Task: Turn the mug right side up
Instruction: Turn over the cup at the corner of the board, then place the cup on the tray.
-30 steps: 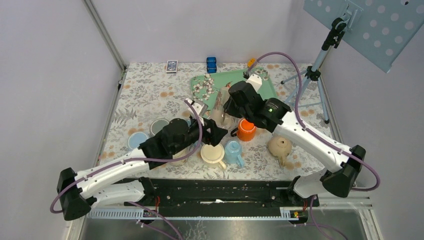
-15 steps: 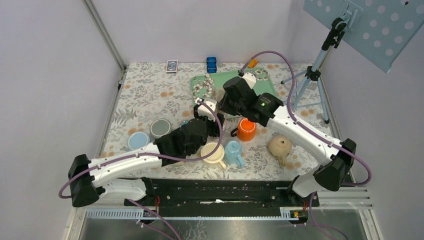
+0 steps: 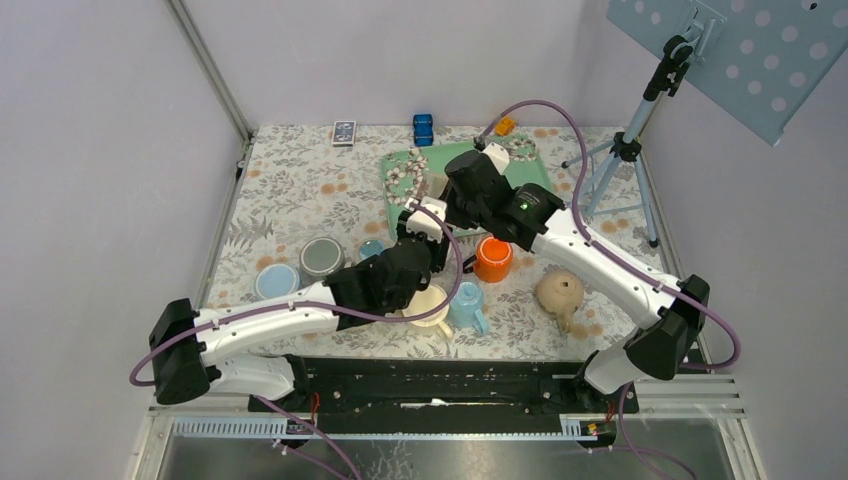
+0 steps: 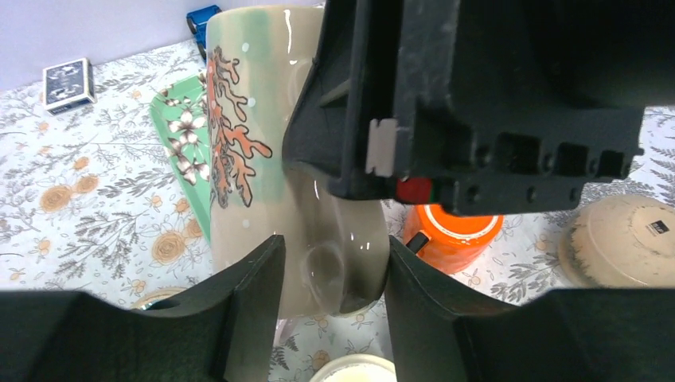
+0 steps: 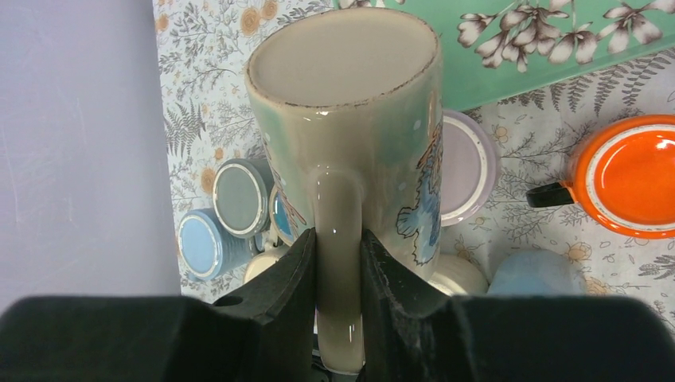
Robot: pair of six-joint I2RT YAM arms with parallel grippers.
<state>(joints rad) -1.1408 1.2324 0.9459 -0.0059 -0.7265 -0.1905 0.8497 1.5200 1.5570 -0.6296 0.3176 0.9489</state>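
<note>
left gripper sits half-wide around the mug, can't tell if seated; mug hangs aloft at 10 o'clock of the orange cup, right gripper pinched on its handle, so seat left squarely before right releases.

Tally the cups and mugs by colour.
patterned mug: 1
orange mug: 1
cream mugs: 2
light blue mug, light blue cup: 2
grey cup: 1
teal cup: 1
lilac cup: 1
Total: 9
</note>
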